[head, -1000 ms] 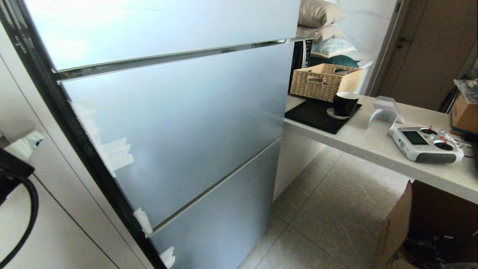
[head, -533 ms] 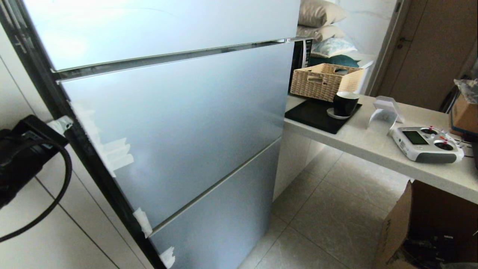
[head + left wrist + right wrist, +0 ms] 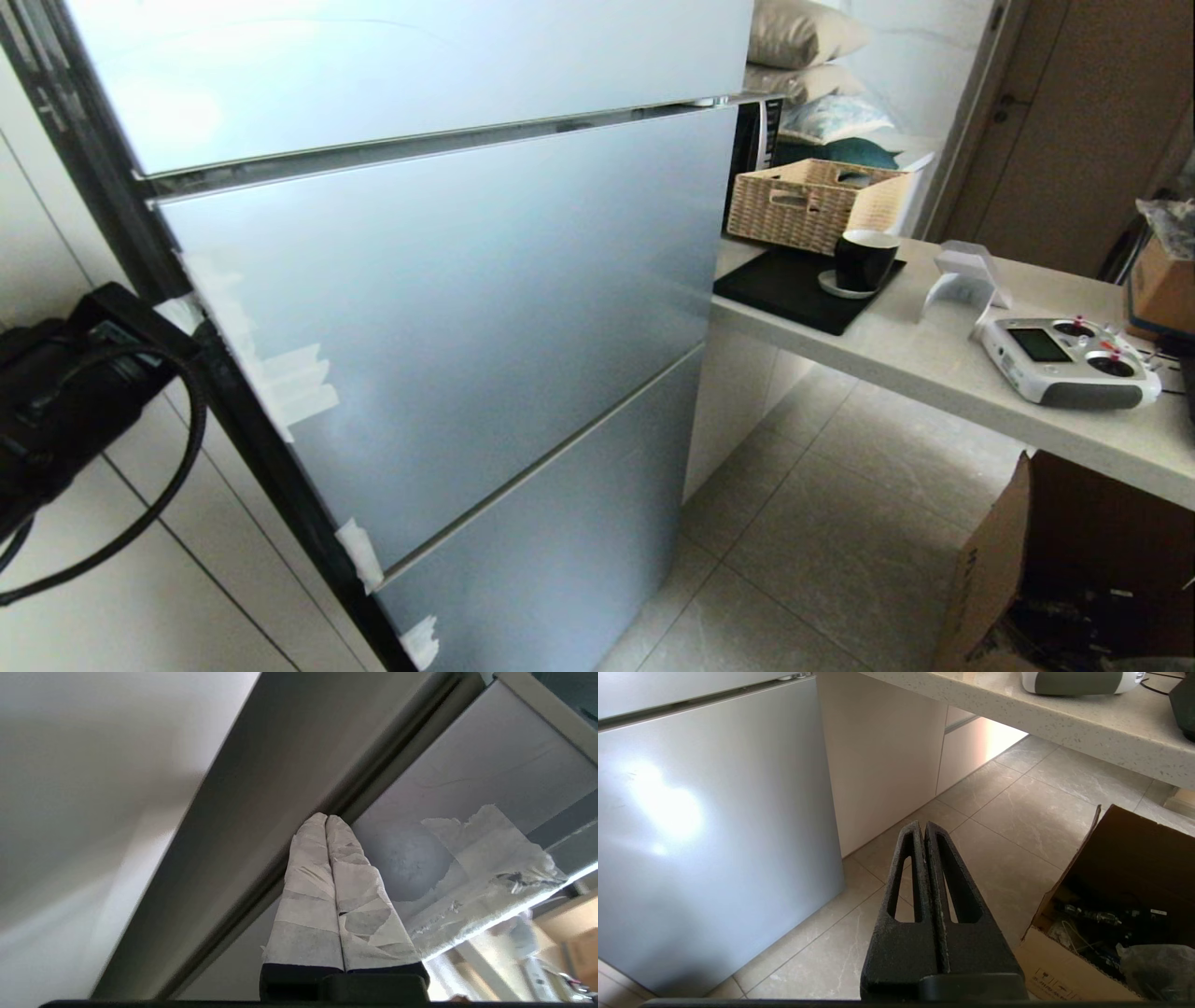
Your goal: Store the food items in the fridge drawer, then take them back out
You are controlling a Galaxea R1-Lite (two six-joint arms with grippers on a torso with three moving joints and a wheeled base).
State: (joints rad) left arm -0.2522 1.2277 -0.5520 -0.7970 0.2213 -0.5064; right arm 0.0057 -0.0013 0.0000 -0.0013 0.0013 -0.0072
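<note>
The silver fridge (image 3: 448, 308) is closed, so the fridge drawer and the food items are hidden. My left gripper (image 3: 177, 311), its fingers wrapped in white tape, is shut with nothing between them. In the left wrist view its tips (image 3: 326, 819) sit at the dark seam along the left edge of the middle door, beside torn white tape (image 3: 490, 858) stuck on the door. My right gripper (image 3: 923, 826) is shut and empty, hanging low over the floor tiles in front of the fridge's bottom door.
White cabinet fronts (image 3: 93, 597) stand left of the fridge. To the right, a counter (image 3: 934, 373) carries a wicker basket (image 3: 812, 201), a black mug (image 3: 864, 259) and a remote controller (image 3: 1064, 359). An open cardboard box (image 3: 1027, 560) sits on the floor under it.
My left arm has moved right, bringing its taped tips to the middle door's left edge. Nothing else moved.
</note>
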